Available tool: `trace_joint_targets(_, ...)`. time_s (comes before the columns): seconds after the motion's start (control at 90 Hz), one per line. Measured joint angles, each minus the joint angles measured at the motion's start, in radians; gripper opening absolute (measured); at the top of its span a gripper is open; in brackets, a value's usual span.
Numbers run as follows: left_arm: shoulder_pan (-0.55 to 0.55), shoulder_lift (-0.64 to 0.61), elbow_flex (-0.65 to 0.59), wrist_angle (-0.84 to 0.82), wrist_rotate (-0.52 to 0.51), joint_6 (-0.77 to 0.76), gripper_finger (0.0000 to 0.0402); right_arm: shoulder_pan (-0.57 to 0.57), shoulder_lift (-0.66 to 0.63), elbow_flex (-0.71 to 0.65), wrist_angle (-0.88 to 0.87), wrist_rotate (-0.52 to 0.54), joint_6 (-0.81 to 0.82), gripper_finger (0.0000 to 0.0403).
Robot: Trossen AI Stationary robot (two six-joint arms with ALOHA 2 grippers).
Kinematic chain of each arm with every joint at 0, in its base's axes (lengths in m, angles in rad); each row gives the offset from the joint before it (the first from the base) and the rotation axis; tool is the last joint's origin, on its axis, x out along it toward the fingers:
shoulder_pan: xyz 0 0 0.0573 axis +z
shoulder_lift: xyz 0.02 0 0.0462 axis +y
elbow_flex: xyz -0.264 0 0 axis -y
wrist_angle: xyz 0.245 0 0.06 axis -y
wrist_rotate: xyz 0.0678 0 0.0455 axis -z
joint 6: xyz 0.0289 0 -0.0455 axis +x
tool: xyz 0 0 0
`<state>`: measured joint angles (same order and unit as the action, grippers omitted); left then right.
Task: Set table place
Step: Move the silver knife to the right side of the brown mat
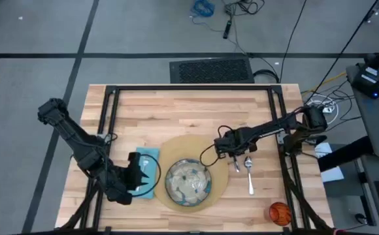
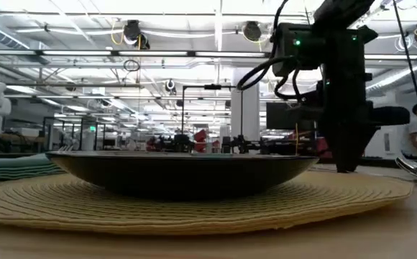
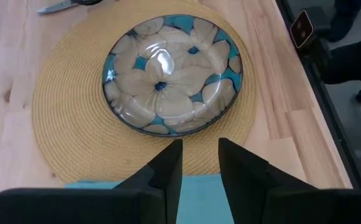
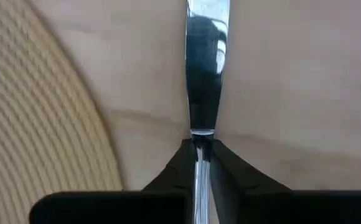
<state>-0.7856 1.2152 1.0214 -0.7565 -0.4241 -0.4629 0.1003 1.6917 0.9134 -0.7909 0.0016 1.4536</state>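
Right gripper [image 4: 197,144]: jaws clenched on the knife [image 4: 204,74], gripped at the handle, blade pointing away over bare wood just beside the edge of the placemat [image 4: 37,106]. In the high view the right gripper [image 1: 231,145] is seen at the placemat's right edge, with a spoon [image 1: 248,171] lying on the surface [image 1: 196,108] just beyond it; the knife itself can be partly made out from above. Left gripper [image 3: 199,163]: jaws parted and empty, held over the teal napkin [image 3: 199,196] on the placemat's left side, facing the dish [image 3: 172,73]. The dish is off-centre on the placemat. The orange cup [image 1: 279,212] is set well off to the placemat's right, near the surface's corner. Fork not identified with confidence. Risks, as judged: the grip is narrow and on a thin handle, so the knife could be pivoted or dropped askew on release; if lowered too close to the spoon, the two could be knocked together or crossed; if drifted inward, the blade could be landed on the placemat's rim and left tilted.
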Motion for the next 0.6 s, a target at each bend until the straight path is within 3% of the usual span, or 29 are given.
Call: trace_joint_targets(0.6,0.0,0.0,0.0,0.0,0.0,0.002,0.0088,0.234,0.002,-0.002,0.082,-0.009,0.329,0.0011)
